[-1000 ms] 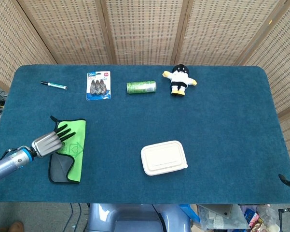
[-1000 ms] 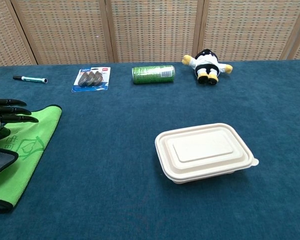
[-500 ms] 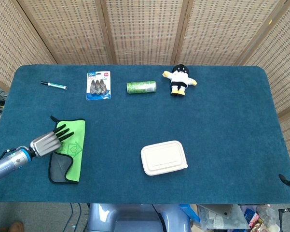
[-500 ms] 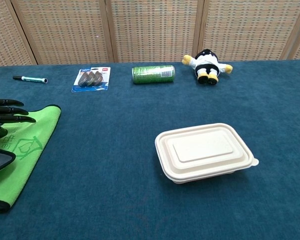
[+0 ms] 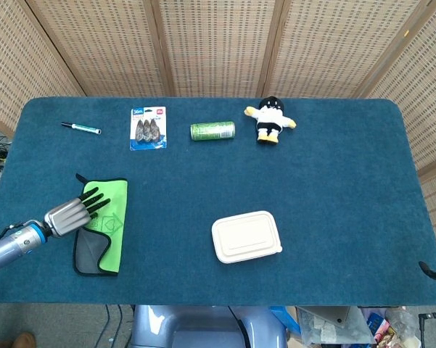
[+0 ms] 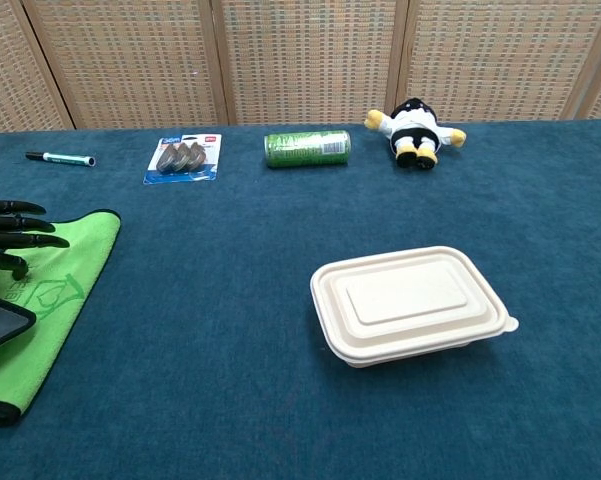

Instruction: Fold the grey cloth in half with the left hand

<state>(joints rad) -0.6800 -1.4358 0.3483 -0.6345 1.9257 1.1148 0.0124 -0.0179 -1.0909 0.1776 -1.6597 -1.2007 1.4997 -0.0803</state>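
- The left hand (image 5: 74,213) reaches in from the lower-left edge of the head view, its dark fingers (image 5: 94,201) stretched out side by side and slightly fanned over the cloth (image 5: 107,226).
- Nothing shows between the fingers; whether their tips press the fabric or sit just above it cannot be told.
- In the chest view only the fingertips (image 6: 15,224) enter at the left edge; the palm and arm are cut off.
- The cloth lies at the lower left of the table (image 5: 326,181), a bright green face upward with a printed emblem, and a grey face exposed at its near left corner, where the black-trimmed edge is turned.
- The chest view crops the cloth's left side, so its full outline is visible from the head camera only.
- A black tip (image 5: 432,272) juts in at the lower-right edge of the head view; it is too small to tell what it is, and the right hand cannot be made out in either view.
- Along the table's far side, left to right: a marker pen (image 5: 81,128), a blister pack (image 5: 147,127) whose contents are too small to identify, a green can (image 5: 212,130) on its side, and a plush toy (image 5: 270,119).
- A closed cream food box (image 5: 246,236) sits right of the cloth, well apart from it.
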